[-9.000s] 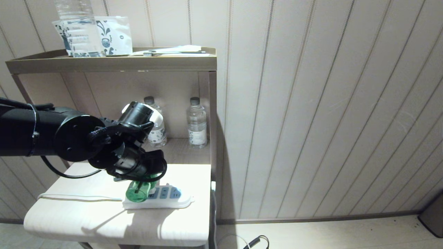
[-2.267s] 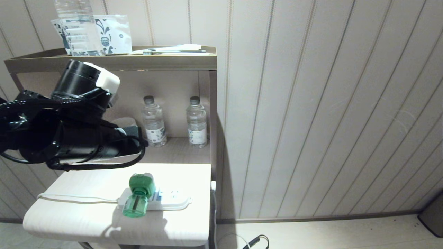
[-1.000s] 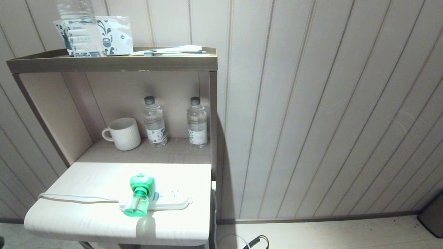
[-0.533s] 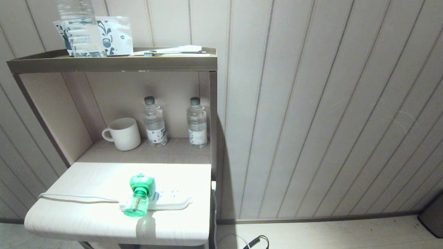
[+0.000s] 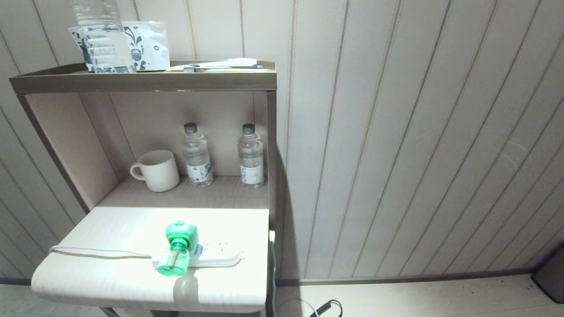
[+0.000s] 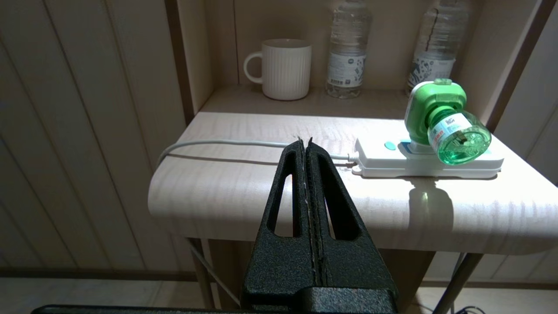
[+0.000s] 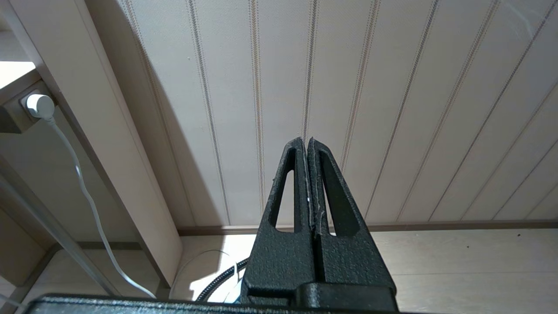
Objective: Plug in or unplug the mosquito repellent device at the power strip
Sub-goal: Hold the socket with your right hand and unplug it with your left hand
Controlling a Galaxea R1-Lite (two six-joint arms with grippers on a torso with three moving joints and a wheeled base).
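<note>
The left gripper (image 6: pixel 304 141), gone from the head view since two seconds ago, is pressed closed and empty; the mosquito repellent device (image 5: pixel 177 246) remains plugged into the power strip (image 5: pixel 216 257), at its nine o'clock end. The right gripper (image 7: pixel 305 141) is closed, empty.

I see a white ribbed mug (image 5: pixel 156 170) on the shelf (image 5: pixel 185 193) at ten o'clock, two clear water bottles (image 5: pixel 197 155) just right of it, printed packets (image 5: pixel 145 45) on the top ledge, and a pale panelled wall (image 5: pixel 396 132) at three o'clock.
</note>
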